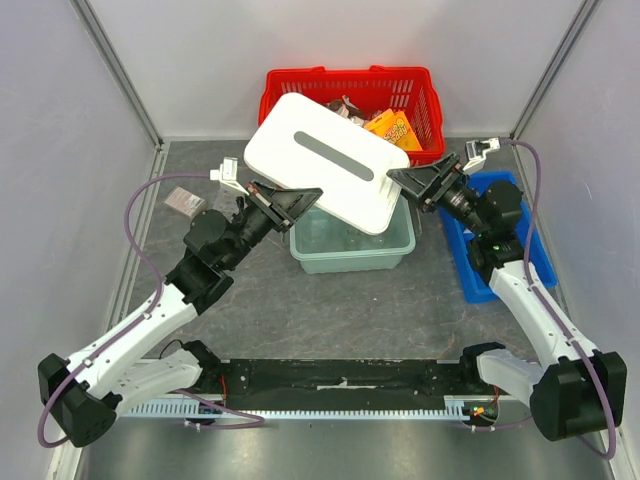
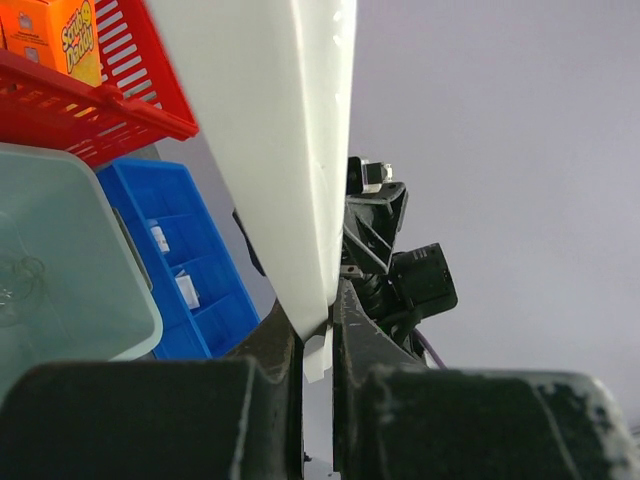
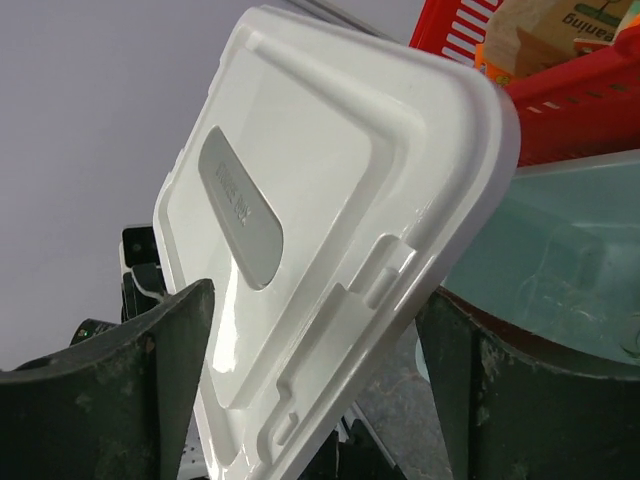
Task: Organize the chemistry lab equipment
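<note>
Your left gripper (image 2: 318, 345) is clamped on the near edge of the white rectangular plastic lid with a grey oval inset (image 1: 325, 160). It holds the lid tilted above the pale green translucent plastic bin (image 1: 350, 265). Your right gripper (image 1: 398, 181) stands wide, its 2 fingers straddling the lid's right corner without pinching it. A clear glass flask (image 2: 18, 283) shows faintly inside the bin. 2 tiny white labels (image 2: 160, 237) sit in compartments of the blue plastic tray (image 1: 465, 270) on the right. A small flat clear packet (image 1: 185, 200) lies on the grey table (image 1: 300, 310) to the left. The red mesh basket (image 1: 300, 100) stands behind the bin.
</note>
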`<action>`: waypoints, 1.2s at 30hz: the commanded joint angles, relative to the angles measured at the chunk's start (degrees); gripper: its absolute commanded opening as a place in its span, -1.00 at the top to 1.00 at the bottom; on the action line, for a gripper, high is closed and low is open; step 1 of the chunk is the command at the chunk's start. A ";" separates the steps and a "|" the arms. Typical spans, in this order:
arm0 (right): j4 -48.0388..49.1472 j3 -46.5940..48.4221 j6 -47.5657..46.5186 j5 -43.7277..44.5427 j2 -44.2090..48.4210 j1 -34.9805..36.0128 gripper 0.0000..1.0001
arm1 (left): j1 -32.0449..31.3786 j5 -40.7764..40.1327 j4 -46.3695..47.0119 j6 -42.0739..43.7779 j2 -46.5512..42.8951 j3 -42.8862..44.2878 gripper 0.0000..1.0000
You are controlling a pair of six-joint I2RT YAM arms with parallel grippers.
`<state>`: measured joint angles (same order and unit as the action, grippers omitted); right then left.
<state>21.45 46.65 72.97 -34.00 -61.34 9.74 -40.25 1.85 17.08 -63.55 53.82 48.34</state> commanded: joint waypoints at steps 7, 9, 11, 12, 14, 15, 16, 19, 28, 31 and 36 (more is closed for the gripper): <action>18.09 -4.11 8.59 2.97 -0.71 2.92 -0.22 | 0.08 0.35 7.00 -0.52 0.49 -1.23 0.96; 18.36 -4.38 9.12 4.20 -0.36 2.83 0.01 | 0.17 0.26 7.00 -0.44 0.58 -1.58 0.96; 18.27 -4.73 9.47 5.34 0.17 2.83 0.37 | 0.26 0.26 6.65 -0.26 0.32 -1.93 0.96; 18.45 -5.25 9.82 6.22 0.17 3.01 0.55 | 0.26 0.26 6.13 0.00 0.06 -2.02 0.96; 19.23 -6.22 10.70 7.01 0.35 2.83 0.92 | 0.26 -0.17 2.89 0.88 -0.82 -1.84 0.86; 20.28 -6.57 10.96 7.02 0.17 2.74 1.00 | 0.26 -0.52 1.65 1.41 -1.52 -1.93 0.75; 20.99 -6.66 11.40 6.76 -0.27 2.83 1.00 | 0.26 -0.88 -0.10 2.02 -2.31 -2.19 0.61; 19.95 -4.92 9.48 4.65 -1.41 2.66 1.00 | 0.70 -0.62 -4.93 5.00 -4.60 -2.02 0.02; 11.96 4.05 4.29 -10.80 -6.42 -5.07 1.00 | 5.08 -4.06 -33.85 16.96 -10.40 5.27 -0.19; 10.72 6.60 3.76 -17.92 -8.35 -7.62 1.00 | 9.91 2.00 -38.95 20.03 -7.78 8.69 -0.19; 6.41 9.86 1.56 -25.31 -10.02 -8.59 1.00 | 21.86 18.34 -41.52 22.76 -0.40 12.04 -0.08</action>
<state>28.86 51.46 76.73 -49.30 -71.16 1.23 -25.21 6.94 -19.46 -46.65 48.38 58.04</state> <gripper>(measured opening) 0.100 0.552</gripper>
